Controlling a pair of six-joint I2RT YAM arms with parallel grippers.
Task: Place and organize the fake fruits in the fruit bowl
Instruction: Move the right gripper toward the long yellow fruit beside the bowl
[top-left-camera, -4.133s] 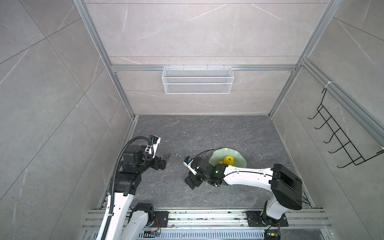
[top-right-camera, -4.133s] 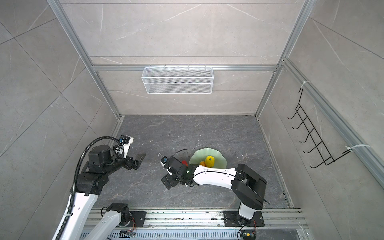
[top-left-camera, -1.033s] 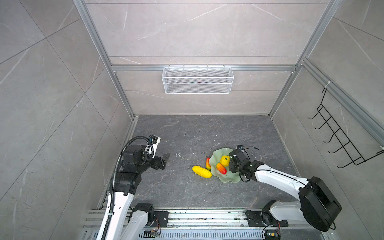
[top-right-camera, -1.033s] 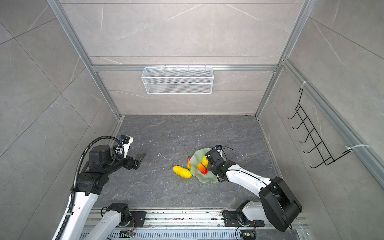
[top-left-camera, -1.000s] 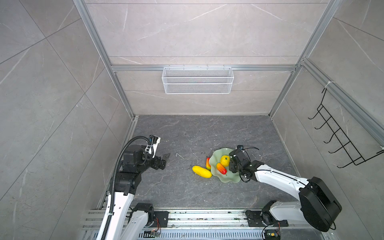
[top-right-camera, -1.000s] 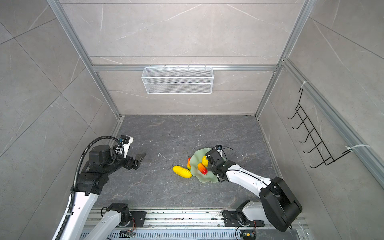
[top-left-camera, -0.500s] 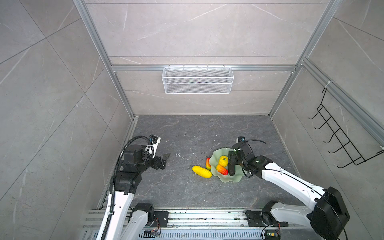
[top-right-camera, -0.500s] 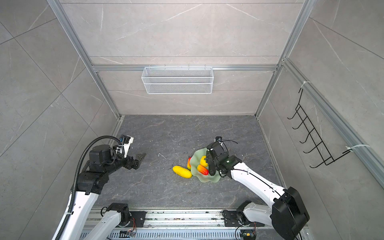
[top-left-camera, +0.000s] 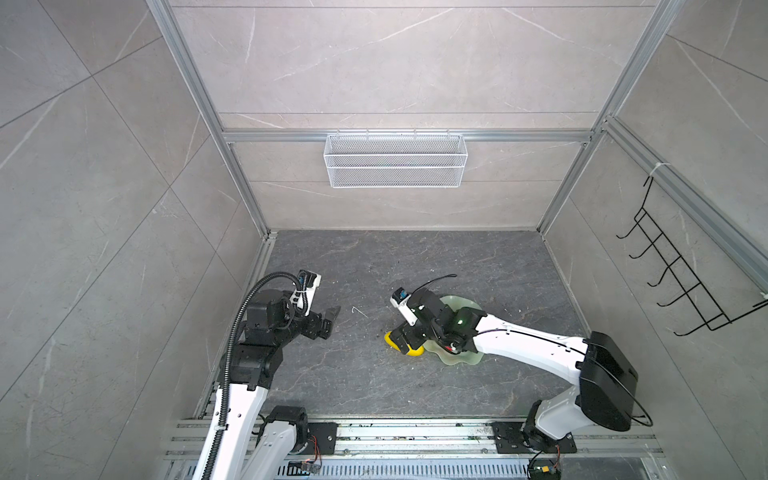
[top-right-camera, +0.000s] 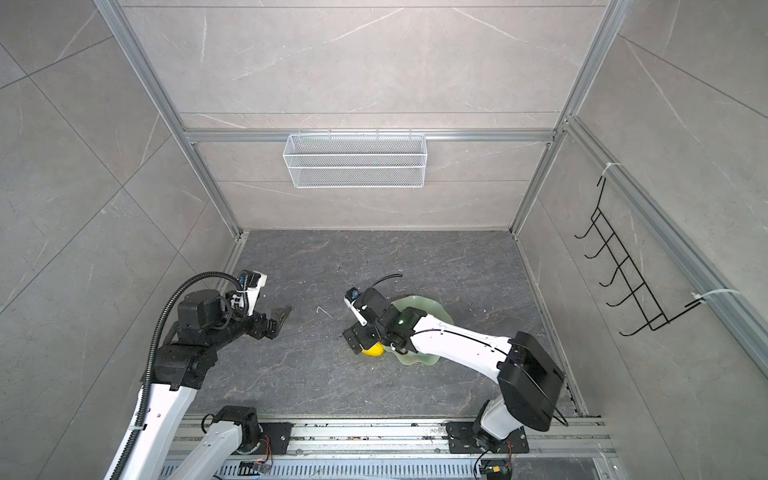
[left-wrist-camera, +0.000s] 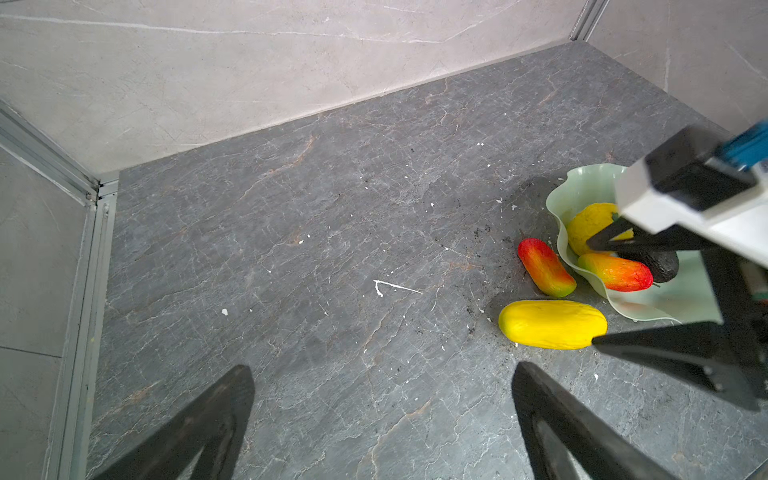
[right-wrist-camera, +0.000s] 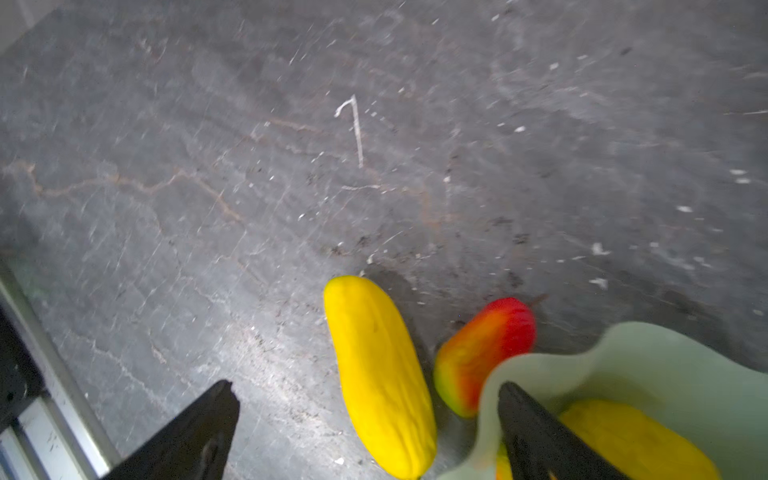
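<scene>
The right gripper (right-wrist-camera: 365, 386) hangs with jaws spread wide, holding nothing, over the long yellow oval fake fruit (right-wrist-camera: 374, 340). The fruit lies on the dark floor (right-wrist-camera: 208, 166) just outside the pale green wavy-rimmed fruit bowl (right-wrist-camera: 665, 365), its long axis across the closing line. The left gripper (left-wrist-camera: 378, 380), likewise spread, stands well apart.

I see the pale green glossy wavy-rimmed bowl (left-wrist-camera: 582, 195) holding a bumpy yellow citrus (left-wrist-camera: 590, 226), a red-orange mango-like oval (left-wrist-camera: 615, 272) and a dark blackish oval (left-wrist-camera: 663, 266). Outside, just beside its rim, a second red-orange oval (left-wrist-camera: 545, 268) and a long yellow oval (left-wrist-camera: 552, 324) lie flat.
</scene>
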